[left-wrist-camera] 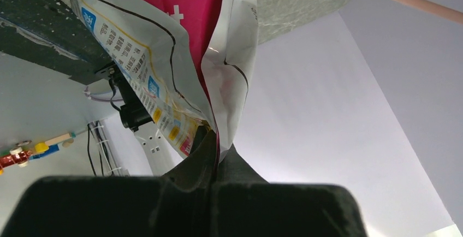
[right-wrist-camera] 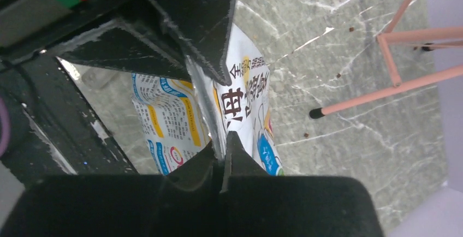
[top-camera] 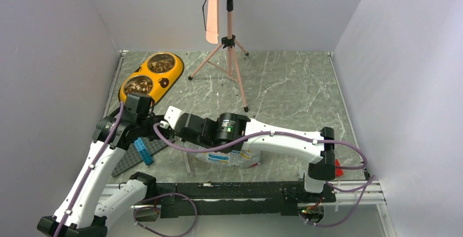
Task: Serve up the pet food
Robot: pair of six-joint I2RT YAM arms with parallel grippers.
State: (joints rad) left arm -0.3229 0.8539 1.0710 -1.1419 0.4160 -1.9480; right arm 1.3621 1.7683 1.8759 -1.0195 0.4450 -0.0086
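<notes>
- My left gripper is pinched tight on the bag edge. My right gripper is closed on it too.
- The pet food sits in both halves of the yellow dish. It looks loose, light and free-pouring, so I'd handle it only through the soft bag.
- The print shows Chinese characters and an "®". I can't read a brand.

The table has a grey, white-veined marble top. At its far left corner lies a yellow double dish, with pet food in both bowls. A pink tripod stands at far centre, its feet spread on the surface. Near the front left lies a dark grey baseplate bearing a blue brick. A printed bag shows at front centre, and a few small brown specks are scattered beside the tripod's legs
</notes>
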